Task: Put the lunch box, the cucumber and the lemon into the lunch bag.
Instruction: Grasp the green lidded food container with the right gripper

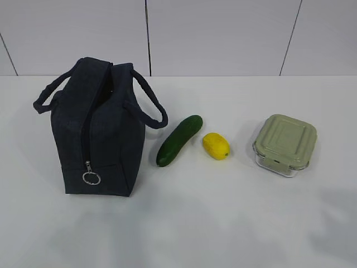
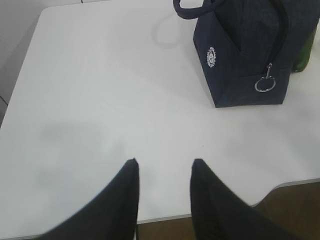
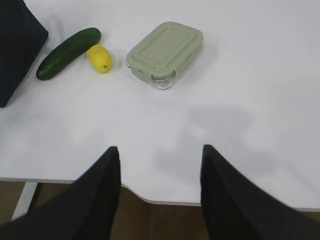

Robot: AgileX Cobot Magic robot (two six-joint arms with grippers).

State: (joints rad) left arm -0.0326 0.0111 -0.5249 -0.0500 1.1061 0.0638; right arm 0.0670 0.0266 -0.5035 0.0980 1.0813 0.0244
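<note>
1. Probably a lab or test room rather than a home.
2. A plain white desk (image 1: 234, 223) carries only a few laid-out items.
3. Behind it stands a bare pale panelled wall (image 1: 223, 33).
4. Brown floor (image 3: 165, 220) shows beyond the desk's edge, blurred.

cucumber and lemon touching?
Apart. The exterior view shows a strip of bare white table between the cucumber and the lemon. In the right wrist view they look nearly overlapped, but that is the camera angle.
</note>
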